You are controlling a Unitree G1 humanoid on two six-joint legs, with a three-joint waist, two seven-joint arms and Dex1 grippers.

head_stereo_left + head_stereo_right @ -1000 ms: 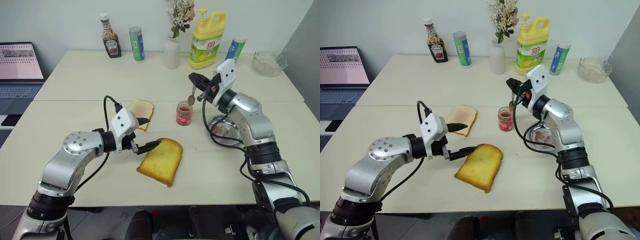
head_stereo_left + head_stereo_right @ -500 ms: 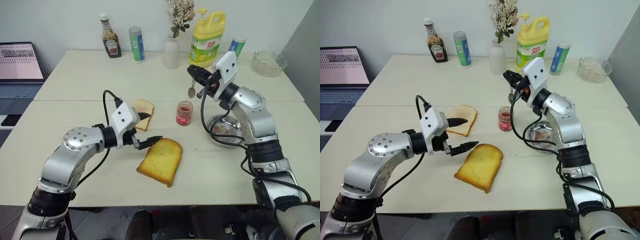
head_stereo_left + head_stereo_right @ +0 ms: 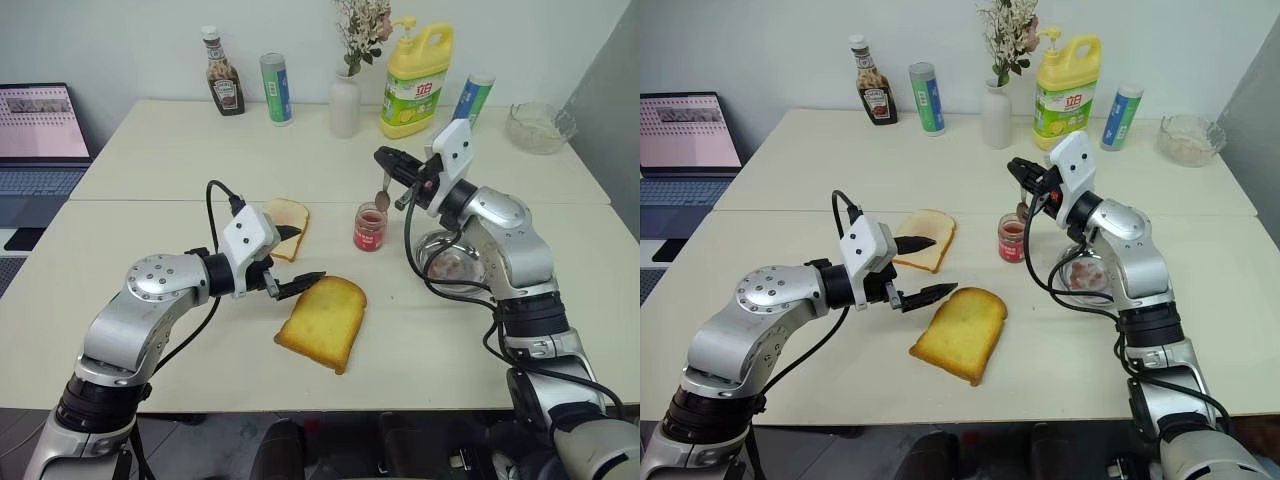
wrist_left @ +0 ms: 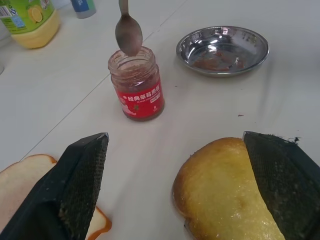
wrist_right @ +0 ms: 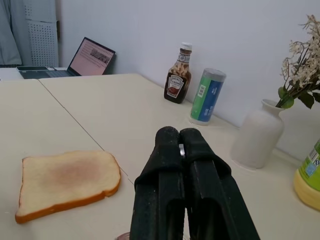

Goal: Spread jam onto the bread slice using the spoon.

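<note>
Left eye view: right gripper (image 3: 392, 163) raised (spoon (image 3: 382, 197) hanging)

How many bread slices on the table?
2. The thick golden-yellow bread slice lies near the table's front edge, between the arms. The thinner, paler beige slice lies behind it, partly hidden by the left gripper. None stacked that I can see.

Silver arms, white wrists, black cables

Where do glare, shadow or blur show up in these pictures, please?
Left wrist view: ceiling light glints off the round metal dish; the near black fingers look soft. Right wrist view: the closed pincer is slightly blurred, the laptop hazier. Left eye view: soft shadow hugs the bread slice.
</note>
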